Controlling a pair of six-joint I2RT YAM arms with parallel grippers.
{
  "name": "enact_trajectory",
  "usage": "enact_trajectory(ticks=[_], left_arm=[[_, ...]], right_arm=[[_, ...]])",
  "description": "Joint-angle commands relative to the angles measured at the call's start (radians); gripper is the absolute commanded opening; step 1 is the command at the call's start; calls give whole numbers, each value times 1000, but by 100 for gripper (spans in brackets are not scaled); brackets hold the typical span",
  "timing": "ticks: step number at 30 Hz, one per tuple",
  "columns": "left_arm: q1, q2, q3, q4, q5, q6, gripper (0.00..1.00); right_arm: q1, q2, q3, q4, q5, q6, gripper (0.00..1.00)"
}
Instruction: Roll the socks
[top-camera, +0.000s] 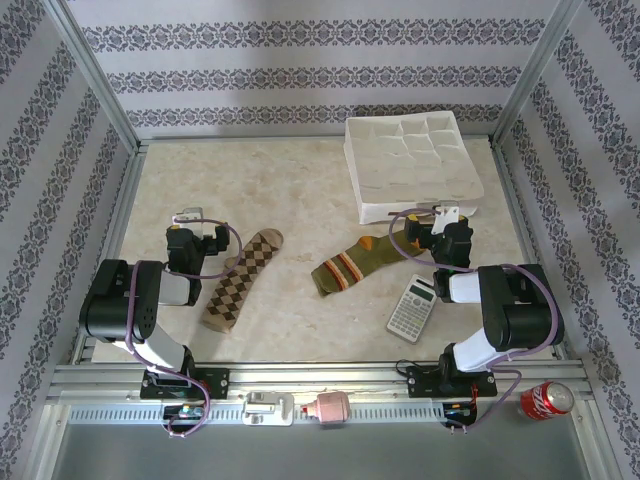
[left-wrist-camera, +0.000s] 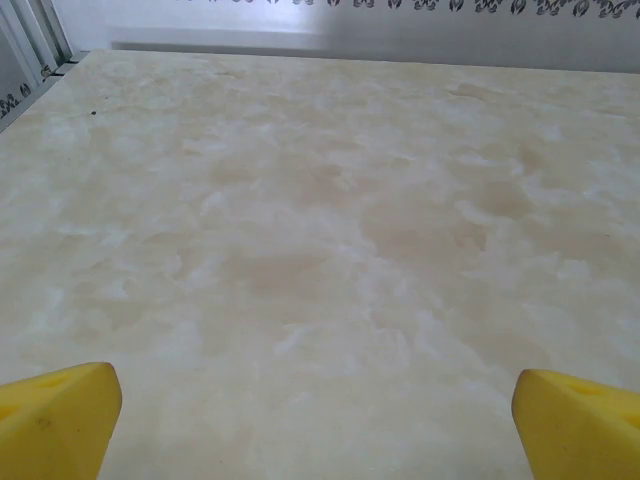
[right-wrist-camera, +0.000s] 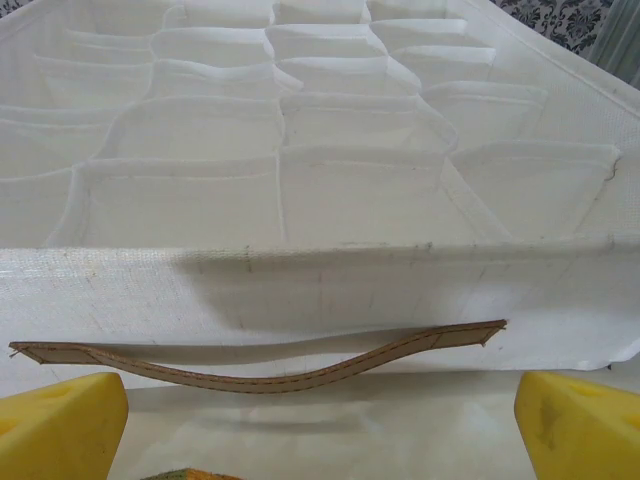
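One argyle sock (top-camera: 243, 278) and one green sock (top-camera: 358, 264) lay on the worktop (top-camera: 290, 190). The one red can (top-camera: 545, 400) bore lettering too small to read. The left jaws and right jaws stood wide apart, empty.

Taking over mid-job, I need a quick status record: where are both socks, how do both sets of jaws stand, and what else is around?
sock one: brown-and-tan argyle fabric sock, lying unrolled beside the left arm
sock two: olive green sock with orange toe, heel and stripes, lying unrolled, apart from the first
left jaws: open, over bare marble-look table
right jaws: open, facing the front wall of the white fabric divider box
other: pale grey calculator; red can near the right base
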Motion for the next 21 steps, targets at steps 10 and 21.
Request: enact_trajectory(ticks=[10,21], left_arm=[[-4,-10,17,-11,-6,18,99],[-4,-10,39,-50,53,41,99]], right_arm=[[0,4,17,7,-7,18,98],[0,2,16,5,-6,17,98]])
